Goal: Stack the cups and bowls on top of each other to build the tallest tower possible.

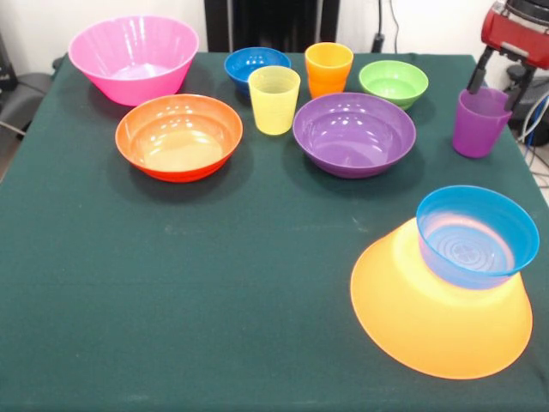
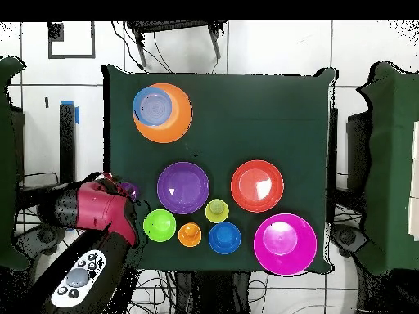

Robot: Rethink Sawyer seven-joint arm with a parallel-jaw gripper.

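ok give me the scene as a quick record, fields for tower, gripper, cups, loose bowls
tower: light blue bowl upright on the upturned yellow-orange bowl, at one table corner
gripper: gripper at the purple cup, one finger inside the rim, one outside; grip not clear
cups: yellow cup and orange cup upright and loose
loose bowls: pink bowl, orange-red bowl, purple bowl, dark blue bowl, green bowl, all upright
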